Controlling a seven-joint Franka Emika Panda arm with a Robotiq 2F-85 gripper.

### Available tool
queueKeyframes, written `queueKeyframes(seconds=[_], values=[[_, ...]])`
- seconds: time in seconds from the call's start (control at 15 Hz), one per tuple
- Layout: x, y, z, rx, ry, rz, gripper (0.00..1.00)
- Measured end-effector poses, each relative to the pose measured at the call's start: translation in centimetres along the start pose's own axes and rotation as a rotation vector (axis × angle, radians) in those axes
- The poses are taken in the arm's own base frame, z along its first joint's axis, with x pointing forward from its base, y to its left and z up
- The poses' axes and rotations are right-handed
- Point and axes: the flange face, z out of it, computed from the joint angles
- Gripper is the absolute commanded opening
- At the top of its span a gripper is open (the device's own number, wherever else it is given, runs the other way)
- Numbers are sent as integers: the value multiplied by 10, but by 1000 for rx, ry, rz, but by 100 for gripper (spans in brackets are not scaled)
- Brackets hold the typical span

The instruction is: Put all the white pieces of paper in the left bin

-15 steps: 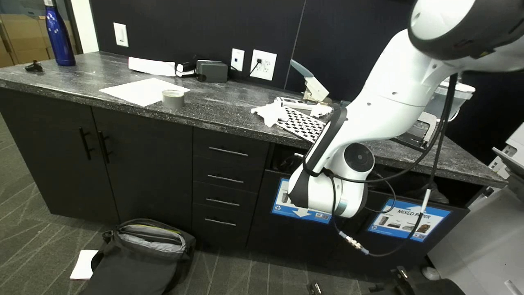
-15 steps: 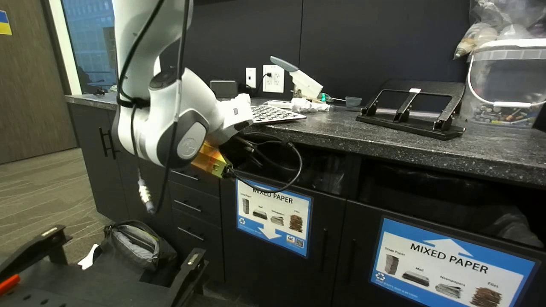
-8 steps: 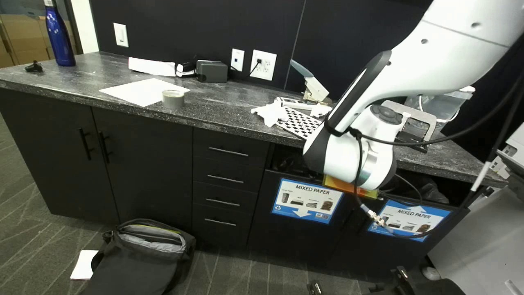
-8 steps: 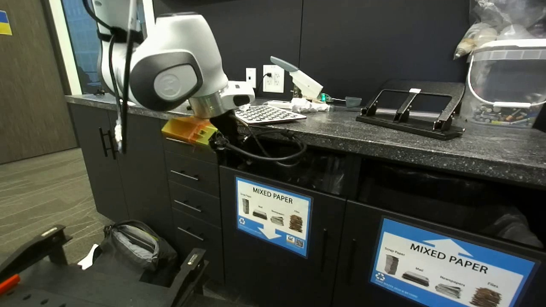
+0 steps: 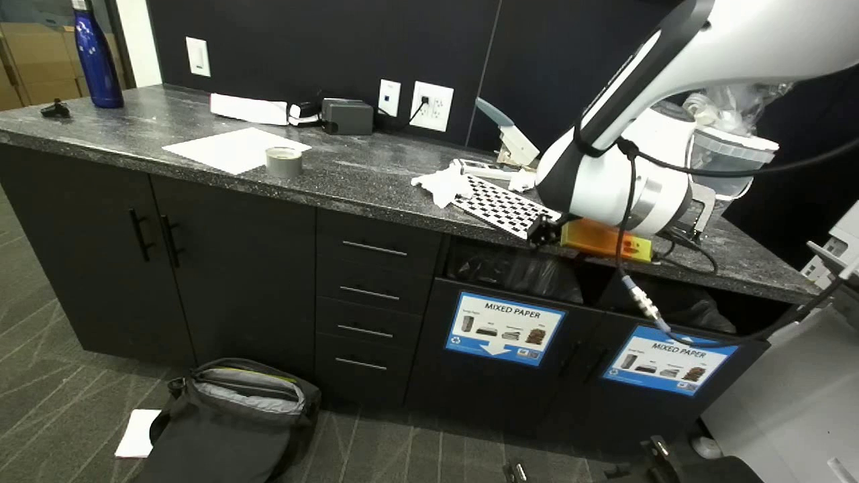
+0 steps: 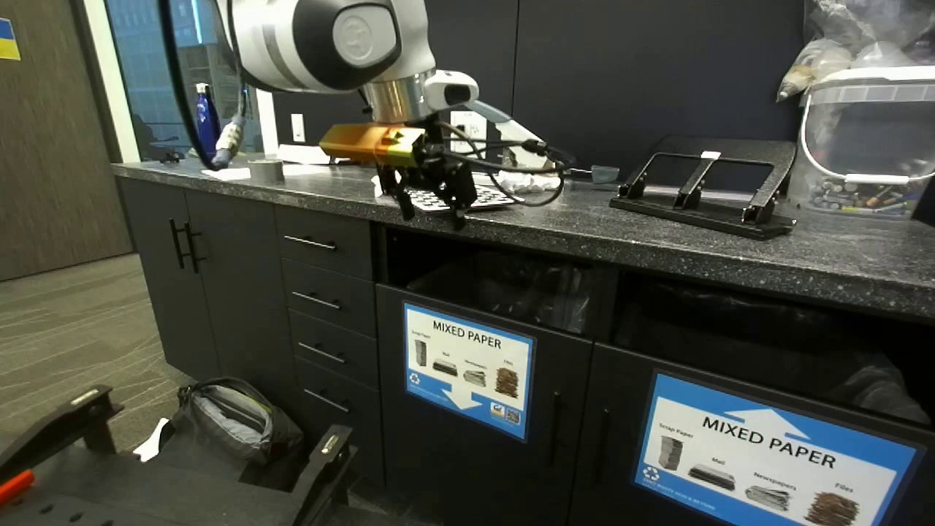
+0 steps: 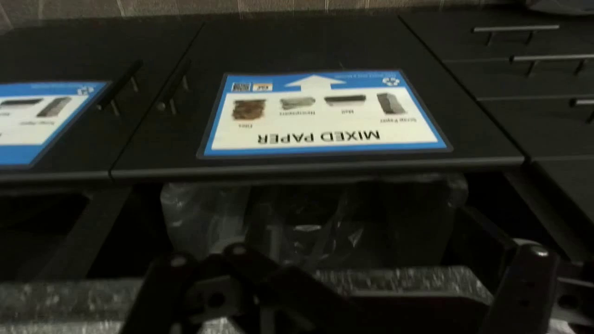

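The hand (image 6: 432, 210) hangs at the front edge of the tabletop (image 5: 362, 173), its two fingers (image 7: 520, 288) spread wide apart and pointing down; in an exterior view they stand in front of the checkered mat (image 6: 491, 196), and whether they touch anything cannot be told. Just above them an orange-yellow block (image 6: 372, 144) is fixed. Lower down, under the tabletop, is the left bin (image 6: 482, 449), with a dark front and a blue-and-white label (image 6: 467, 369) that reads MIXED PAPER; the wrist view shows it upside down, a clear plastic liner (image 7: 315, 218) visible in the gap above the front. The white pieces of paper (image 5: 443, 186) lie crumpled near the mat: in an exterior view one lies across its left end, and another sits just behind it, near a white tool (image 5: 518, 142) with a grey handle. To its right, in both exterior views, a second bin (image 5: 634, 409) carries a similar label. Farther along the tabletop, on the left in an exterior view, a tape roll (image 5: 284, 164) stands at the edge of a flat white sheet (image 5: 228, 149), with a dark grey box (image 5: 347, 117) behind and a blue bottle (image 5: 97, 64) at the far end. Toward the other end are a black stand (image 6: 696, 181) and, next to it, a clear bucket (image 6: 865, 139). A black bag (image 5: 248, 419) lies on the floor (image 5: 376, 443).
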Motion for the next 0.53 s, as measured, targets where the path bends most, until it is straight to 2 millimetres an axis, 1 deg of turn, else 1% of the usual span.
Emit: queueKeyframes(seconds=[0.2, 0.4, 0.53], values=[[55, -15, -34, 21, 96, 2, 100], [113, -35, -72, 63, 178, 18, 100], [150, -50, -95, 97, 202, 24, 100]])
